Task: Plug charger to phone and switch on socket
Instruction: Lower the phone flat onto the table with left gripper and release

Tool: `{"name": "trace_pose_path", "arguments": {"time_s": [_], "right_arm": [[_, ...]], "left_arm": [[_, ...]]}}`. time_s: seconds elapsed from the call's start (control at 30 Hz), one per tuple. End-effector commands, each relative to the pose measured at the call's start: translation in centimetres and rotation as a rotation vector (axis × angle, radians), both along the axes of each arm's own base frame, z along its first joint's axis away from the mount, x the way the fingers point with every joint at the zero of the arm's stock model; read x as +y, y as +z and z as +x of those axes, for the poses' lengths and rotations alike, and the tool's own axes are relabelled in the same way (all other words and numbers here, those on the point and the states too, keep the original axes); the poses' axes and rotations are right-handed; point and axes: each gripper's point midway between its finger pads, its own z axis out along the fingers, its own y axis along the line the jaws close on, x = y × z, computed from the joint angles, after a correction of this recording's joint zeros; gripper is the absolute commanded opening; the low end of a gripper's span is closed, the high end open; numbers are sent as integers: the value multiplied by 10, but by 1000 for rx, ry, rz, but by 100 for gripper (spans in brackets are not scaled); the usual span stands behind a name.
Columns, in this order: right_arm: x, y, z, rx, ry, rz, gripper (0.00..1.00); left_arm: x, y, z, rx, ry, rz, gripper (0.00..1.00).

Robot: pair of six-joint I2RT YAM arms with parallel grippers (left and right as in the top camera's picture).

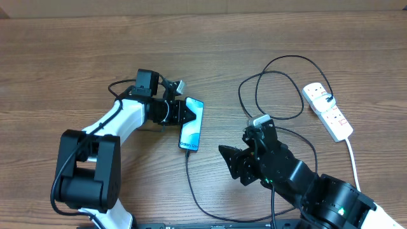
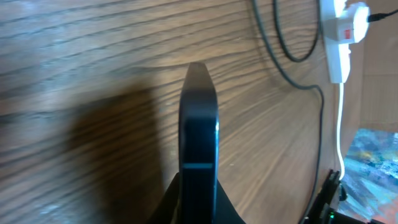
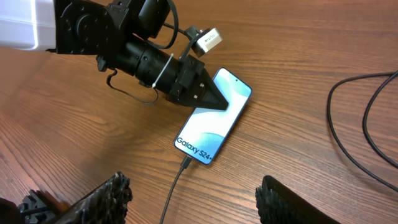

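Observation:
The phone [image 1: 192, 125] is held above the wood table with its light blue screen up and its "Galaxy" end toward the front. My left gripper [image 1: 180, 115] is shut on the phone's far part. In the left wrist view the phone [image 2: 199, 118] shows edge-on between the jaws [image 2: 199, 208]. The charger's thin black cable [image 1: 191, 184] runs from the front edge up to the phone, and its connector tip [image 3: 185, 164] sits at the phone's [image 3: 214, 118] lower end. My right gripper [image 3: 193, 190] is open and empty just to the right of the phone, also in the overhead view [image 1: 233, 164]. The socket [image 1: 327, 111] lies at the far right.
The black cable [image 1: 280, 83] loops widely between the phone and the socket, with a plug [image 2: 351, 14] in the strip [image 2: 336, 50]. The strip's white cord [image 1: 353, 162] runs toward the front right. The left arm [image 3: 118, 43] reaches over the table from the left of the phone.

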Motion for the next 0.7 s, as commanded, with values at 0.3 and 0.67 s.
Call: {"name": "trace_pose_path", "arguments": {"time_s": [0.3, 0.67], "right_arm": [[3, -9, 6, 18, -11, -45, 69], [4, -13, 6, 28, -8, -55, 70]], "left_arm": [[32, -34, 2, 99, 102, 172, 4], [42, -42, -10, 157, 111, 236, 17]]}}
